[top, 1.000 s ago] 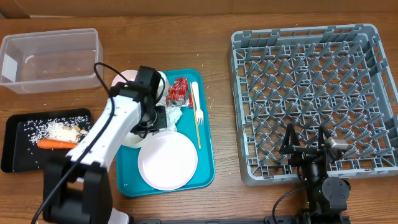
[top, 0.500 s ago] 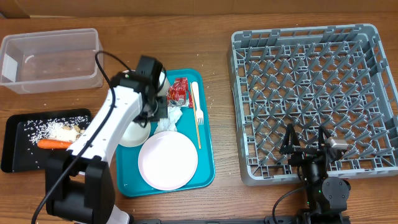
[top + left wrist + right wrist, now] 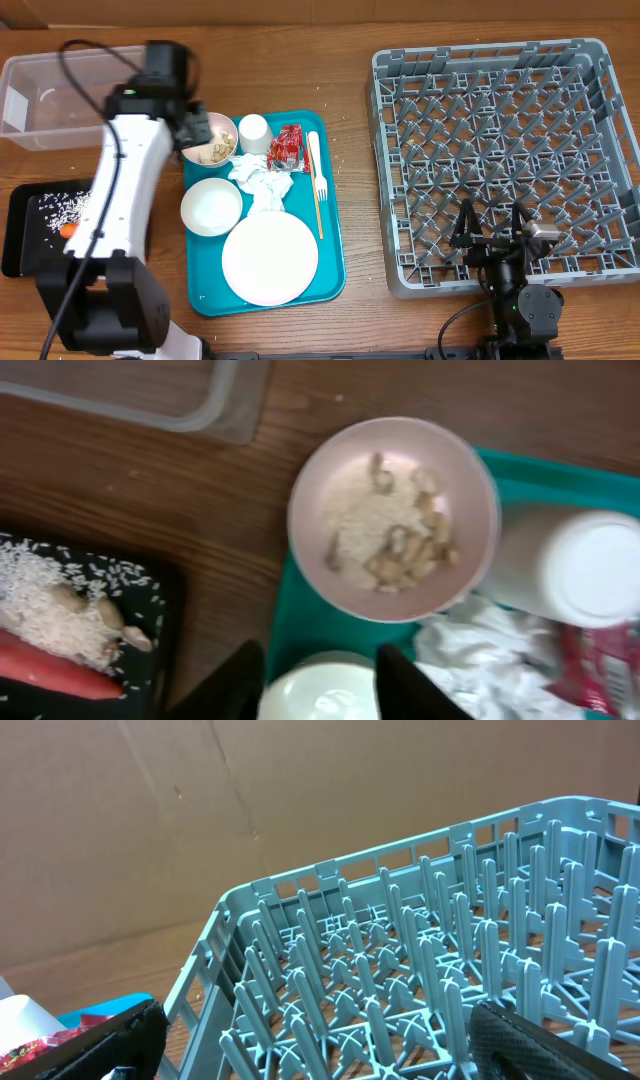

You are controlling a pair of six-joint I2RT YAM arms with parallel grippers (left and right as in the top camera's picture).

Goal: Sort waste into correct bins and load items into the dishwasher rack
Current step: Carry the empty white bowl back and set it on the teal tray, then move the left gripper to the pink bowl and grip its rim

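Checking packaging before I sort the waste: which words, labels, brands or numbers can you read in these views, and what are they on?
No text is readable in any view.
red wrapper: has light print, too small and blurred to read.
clear tub: white sticker at its left end, any writing too small to tell.

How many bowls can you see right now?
2. The scraps bowl sits at the tray's far-left corner; the empty bowl is just nearer on the tray. The left arm could hide another.
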